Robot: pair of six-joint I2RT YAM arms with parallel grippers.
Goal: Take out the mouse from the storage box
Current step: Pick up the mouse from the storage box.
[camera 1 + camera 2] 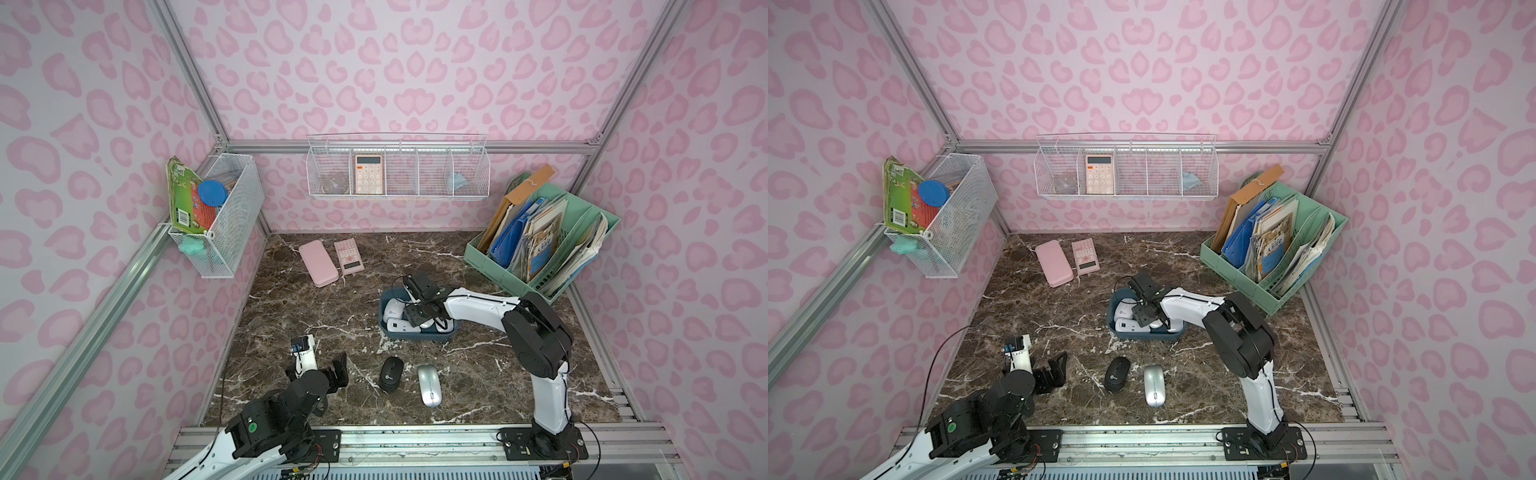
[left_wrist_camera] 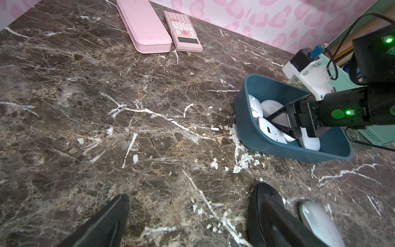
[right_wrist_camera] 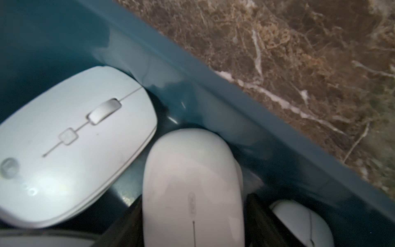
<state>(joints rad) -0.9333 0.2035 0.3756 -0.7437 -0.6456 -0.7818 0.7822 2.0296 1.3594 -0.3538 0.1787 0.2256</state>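
1. Right claw (image 3: 193, 197): I have it inside the storage box (image 3: 235, 102), close to one wall.
2. Right claw fingers (image 3: 126, 226): one stands on each flank of the smooth white mouse (image 3: 192, 171), right against it. Whether they pinch it firmly I cannot tell.
3. Smooth white mouse: it is in the box, lying lengthwise between my fingers, and its rounded end reaches past my fingertips toward the box wall.
4. Neighbours (all in the same box): a white scroll-wheel mouse (image 3: 74, 139) lies just beside one finger, and another white mouse (image 3: 299, 222) just beside the other.
5. Left claw (image 2: 192, 192): released, fingers spread wide. It hovers over the marble table (image 2: 106, 107), well apart from the box.
6. Outside the box: a black mouse (image 1: 390, 374) and a silver mouse (image 1: 429, 384) lie on the table just beside my left claw, on the side toward my right arm.
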